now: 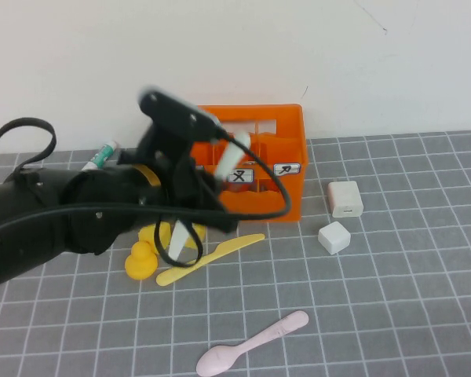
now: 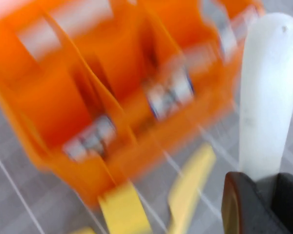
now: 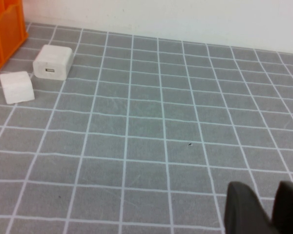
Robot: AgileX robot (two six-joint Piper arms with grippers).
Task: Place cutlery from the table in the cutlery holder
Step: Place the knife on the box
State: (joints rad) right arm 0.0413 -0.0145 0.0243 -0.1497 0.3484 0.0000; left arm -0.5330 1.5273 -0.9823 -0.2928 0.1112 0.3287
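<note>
left gripper [image 1: 190, 206] clamped on cream-white knife [image 1: 228, 166], long axis steeply tilted, handle end apparently over cutlery holder [image 1: 286, 169] | holder just beyond claw | right gripper [image 3: 266, 210] parked well apart, empty, jaws slightly apart
</note>
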